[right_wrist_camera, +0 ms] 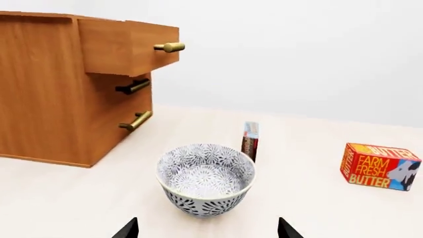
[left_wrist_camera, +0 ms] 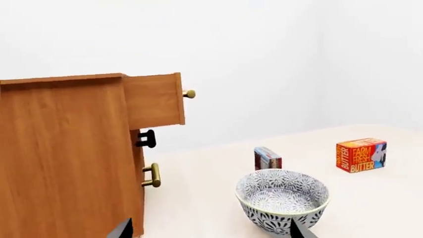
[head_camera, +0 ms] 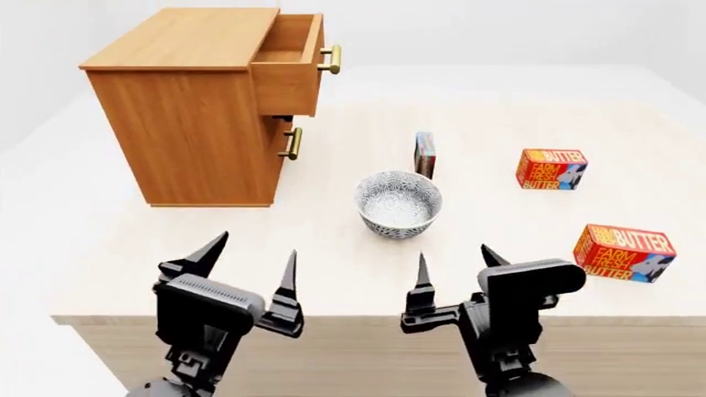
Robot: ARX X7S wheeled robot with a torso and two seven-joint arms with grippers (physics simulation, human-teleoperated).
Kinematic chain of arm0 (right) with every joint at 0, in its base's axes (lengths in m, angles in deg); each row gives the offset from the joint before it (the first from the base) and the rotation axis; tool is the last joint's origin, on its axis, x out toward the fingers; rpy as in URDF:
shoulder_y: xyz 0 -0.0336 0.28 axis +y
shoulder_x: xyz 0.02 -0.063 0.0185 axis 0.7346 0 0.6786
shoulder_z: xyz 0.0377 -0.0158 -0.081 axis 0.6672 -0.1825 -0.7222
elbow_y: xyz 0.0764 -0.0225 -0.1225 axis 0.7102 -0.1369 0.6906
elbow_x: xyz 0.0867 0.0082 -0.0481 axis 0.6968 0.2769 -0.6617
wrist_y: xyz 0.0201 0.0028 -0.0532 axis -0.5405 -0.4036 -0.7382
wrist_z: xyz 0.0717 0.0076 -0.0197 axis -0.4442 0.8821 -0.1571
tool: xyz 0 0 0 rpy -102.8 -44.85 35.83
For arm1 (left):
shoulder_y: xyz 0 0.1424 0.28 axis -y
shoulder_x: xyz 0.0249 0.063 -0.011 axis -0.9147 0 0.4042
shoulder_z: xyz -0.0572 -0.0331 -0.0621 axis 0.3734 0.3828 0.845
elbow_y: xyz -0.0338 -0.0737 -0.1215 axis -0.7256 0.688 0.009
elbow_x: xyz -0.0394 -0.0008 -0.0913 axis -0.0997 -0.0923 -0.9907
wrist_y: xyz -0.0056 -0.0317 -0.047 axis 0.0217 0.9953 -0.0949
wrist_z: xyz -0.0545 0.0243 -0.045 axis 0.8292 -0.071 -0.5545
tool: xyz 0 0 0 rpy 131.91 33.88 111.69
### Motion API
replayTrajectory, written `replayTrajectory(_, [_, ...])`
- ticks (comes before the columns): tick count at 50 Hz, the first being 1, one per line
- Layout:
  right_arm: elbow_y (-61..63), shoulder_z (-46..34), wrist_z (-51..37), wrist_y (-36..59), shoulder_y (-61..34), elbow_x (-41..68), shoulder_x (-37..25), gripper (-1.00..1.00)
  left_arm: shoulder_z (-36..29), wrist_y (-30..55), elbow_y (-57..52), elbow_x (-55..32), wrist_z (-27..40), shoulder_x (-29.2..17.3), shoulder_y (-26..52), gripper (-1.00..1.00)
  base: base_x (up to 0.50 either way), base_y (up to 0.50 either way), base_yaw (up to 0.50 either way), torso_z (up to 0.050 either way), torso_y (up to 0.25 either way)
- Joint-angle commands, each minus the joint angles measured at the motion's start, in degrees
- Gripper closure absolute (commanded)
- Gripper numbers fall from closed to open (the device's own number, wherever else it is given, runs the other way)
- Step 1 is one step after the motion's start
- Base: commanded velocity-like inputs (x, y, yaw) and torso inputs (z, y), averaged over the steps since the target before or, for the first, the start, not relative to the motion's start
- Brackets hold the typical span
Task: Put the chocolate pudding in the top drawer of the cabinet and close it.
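Orange-brown wood is dominating the far left of the worktop (head_camera: 99, 248), where the cabinet (head_camera: 188, 124) is sitting with its top drawer (head_camera: 289, 70) already pulled out and its brass handle (head_camera: 330, 59) facing right. The chocolate pudding (head_camera: 425, 155) is standing upright on edge near the middle, just beyond the patterned bowl (head_camera: 398, 203) and well apart from the cabinet; two butter boxes (head_camera: 551, 169) are lying further right. Both arms are hovering at the near edge, and neither is holding anything: the left gripper (head_camera: 248, 265) and the right gripper (head_camera: 455, 266) are each showing their fingers spread apart. The step in hand is looking like the reach for the pudding, probably by the right arm, which is sitting closer to it. Doing it well is meaning passing over or around the bowl without knocking it, and closing across the carton's thin faces so it is not tipping over.
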Motion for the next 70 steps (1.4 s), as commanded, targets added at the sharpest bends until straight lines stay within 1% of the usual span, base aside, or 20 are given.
replayTrajectory(1, [5.14,-1.49,-0.84,10.87,-7.24,-0.54,-2.95,-1.0,-1.0,11.86,-8.16,-2.02,-0.44,-3.29,6.36,-1.0,0.0,0.0,0.0,0.05,0.0])
replayTrajectory(9, [8.51,0.12,0.66,18.86,-12.01,2.99,-4.41,-1.0,-1.31,22.18,-11.52,-5.45,-0.38,-4.08,13.23,-1.0,0.0,0.0,0.0,0.05,0.0])
replayTrajectory(13, [10.2,1.47,1.42,24.25,-15.21,5.61,-4.75,-1.0,0.04,31.83,-12.8,-8.67,1.78,-3.73,18.43,-1.0,0.0,0.0,0.0,0.005,0.0])
replayTrajectory(16, [10.68,1.64,1.8,26.54,-17.88,6.3,-5.32,-1.0,1.15,35.48,-14.08,-11.55,1.14,-3.94,21.32,-1.0,0.0,0.0,0.0,0.0,0.0])
replayTrajectory(26, [10.64,1.61,3.47,30.11,-23.61,8.67,-5.36,-1.0,3.05,44.29,-15.68,-15.65,3.01,-3.35,29.85,-1.0,0.01,0.0,0.0,0.0,0.0])
replayTrajectory(36, [9.64,3.0,3.98,33.04,-27.79,10.33,-5.45,-1.0,3.27,50.62,-14.78,-16.43,5.71,-2.92,36.79,-1.0,0.03,0.0,0.0,0.0,0.0])
replayTrajectory(40, [8.63,2.88,4.06,33.66,-28.98,10.39,-5.64,-1.0,5.66,56.38,-14.55,-20.19,6.38,-1.92,39.28,-1.0,0.03,0.0,0.0,0.0,0.0])
replayTrajectory(43, [8.23,2.56,4.0,34.07,-29.54,10.3,-5.86,-1.0,5.84,57.56,-15.36,-20.9,6.65,-1.96,39.89,-1.0,0.03,0.0,0.0,0.0,0.0])
replayTrajectory(50, [8.42,2.54,4.25,34.55,-29.92,10.74,-6.31,-1.0,4.39,56.59,-14.58,-20.2,5.9,-2.59,41.17,-1.0,0.04,0.0,0.0,0.0,0.0])
replayTrajectory(52, [8.48,2.67,4.34,34.51,-29.91,10.87,-6.42,-1.0,5.3,57.92,-14.06,-21.7,5.54,-2.17,41.69,-1.0,0.11,0.0,0.0,0.0,0.0])
replayTrajectory(62, [8.01,3.5,4.34,33.55,-29.72,11.21,-6.32,-1.0,3.98,56.57,-13.79,-20.89,5.44,-2.48,41.53,-1.0,0.12,0.0,0.0,0.0,0.0])
replayTrajectory(64, [8.18,2.24,3.43,32.86,-29.52,9.74,-6.9,-1.0,2.97,54.78,-13.78,-19.47,5.42,-2.96,41.15,-1.0,0.0,0.0,0.0,0.0,0.0])
replayTrajectory(67, [7.98,3.78,3.28,34.96,-29.6,11.28,-5.87,-1.0,2.63,55.14,-13.73,-19.32,5.74,-3.06,41.23,-1.0,0.0,0.0,0.0,0.0,0.0])
replayTrajectory(70, [8.33,1.5,1.47,34.99,-29.73,9.0,-6.74,-1.0,2.27,54.79,-14.15,-19.12,5.73,-3.3,41.15,-1.0,0.0,0.0,0.0,0.0,0.0])
